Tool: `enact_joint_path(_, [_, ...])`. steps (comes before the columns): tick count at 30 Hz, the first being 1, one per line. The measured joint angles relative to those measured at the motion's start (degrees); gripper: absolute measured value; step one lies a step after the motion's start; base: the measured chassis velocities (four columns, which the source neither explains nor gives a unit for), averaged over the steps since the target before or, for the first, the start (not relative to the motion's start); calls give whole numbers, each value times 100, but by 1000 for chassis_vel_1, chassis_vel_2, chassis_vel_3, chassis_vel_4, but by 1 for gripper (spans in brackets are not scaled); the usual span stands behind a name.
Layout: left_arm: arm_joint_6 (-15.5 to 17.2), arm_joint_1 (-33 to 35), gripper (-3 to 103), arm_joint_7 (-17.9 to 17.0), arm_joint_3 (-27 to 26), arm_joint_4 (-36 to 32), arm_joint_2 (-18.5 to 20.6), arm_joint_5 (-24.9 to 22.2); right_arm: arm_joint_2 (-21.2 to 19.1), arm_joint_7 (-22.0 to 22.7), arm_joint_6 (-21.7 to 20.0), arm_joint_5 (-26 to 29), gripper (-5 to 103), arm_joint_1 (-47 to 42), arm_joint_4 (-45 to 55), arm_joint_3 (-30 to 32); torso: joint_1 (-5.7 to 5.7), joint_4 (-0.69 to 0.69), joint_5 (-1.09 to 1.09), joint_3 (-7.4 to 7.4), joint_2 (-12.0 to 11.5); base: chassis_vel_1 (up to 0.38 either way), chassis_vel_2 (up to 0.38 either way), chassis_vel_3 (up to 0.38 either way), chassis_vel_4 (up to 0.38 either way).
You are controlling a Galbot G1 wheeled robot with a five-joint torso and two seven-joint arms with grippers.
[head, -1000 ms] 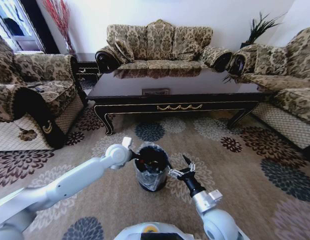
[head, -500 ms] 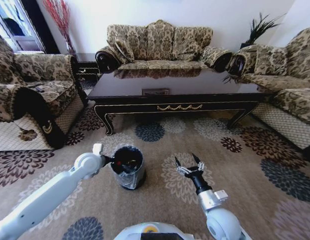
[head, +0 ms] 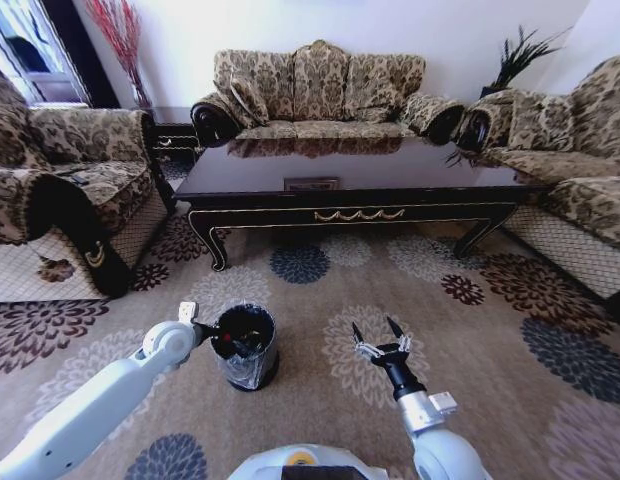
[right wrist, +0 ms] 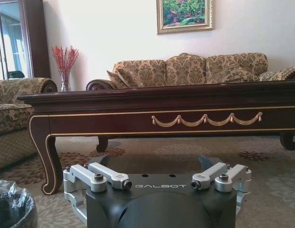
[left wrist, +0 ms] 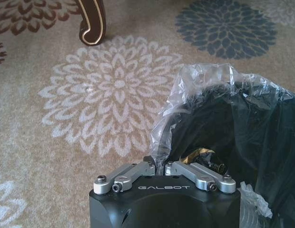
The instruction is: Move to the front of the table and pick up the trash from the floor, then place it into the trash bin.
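Note how your left gripper (head: 202, 328) is pinched shut on the rim and clear-and-black liner bag of the small round black trash bin (head: 244, 347), which stands on the floral carpet (head: 490, 340) in front of the long glossy dark wood table (head: 350, 190) with its gold scroll ornament. Your right gripper (head: 380, 340) hovers well above the carpet beside the bin with its jaws spread wide and nothing between them. Judged from this hold, the risk is the thin liner: a pull on it could slip the bag off the rim or tip the light bin, spilling what lies inside. Inside, the left wrist view shows a small dark-and-gold crushed item (left wrist: 201, 156) at the bottom, and the head view shows a red spot (head: 223, 338) there, possibly a cap; you cannot tell what else is in there. Count: one bin, one table, two grippers, three patterned sofas (head: 320, 85), and no loose litter visible on the carpet.
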Motion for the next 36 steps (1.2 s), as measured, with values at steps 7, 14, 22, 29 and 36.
enact_joint_path(7, [-60, 254, 1, 50, -113, -141, -18, 126, -100, -4, -11, 41, 100, 51, 0, -45, 0, -3, -4, 1, 0, 0, 0, 0, 0])
enact_joint_path(14, [-224, 454, 27, 258, -296, -432, 24, 634, -212, 2, -40, 151, 100, 92, 42, -9, 1, -6, -5, 3, -1, 0, 0, 0, 0])
enact_joint_path(22, [-424, 1157, 59, 494, -1180, -894, 107, 936, -201, 19, -68, 191, 100, 46, 118, 36, 1, -2, -4, 2, -1, 0, 0, 0, 0])
enact_joint_path(29, [-1001, 1844, 81, 701, -1916, -1237, -323, 1812, 144, 8, 162, -183, 100, -143, 127, 176, 1, -5, -3, 1, -1, 0, 0, 0, 0])
enact_joint_path(36, [-2132, 2912, 98, 1302, -2697, -1410, -960, 3125, 487, -109, 710, -710, 100, -442, 52, 358, 1, -1, -4, 1, -1, 0, 0, 0, 0])
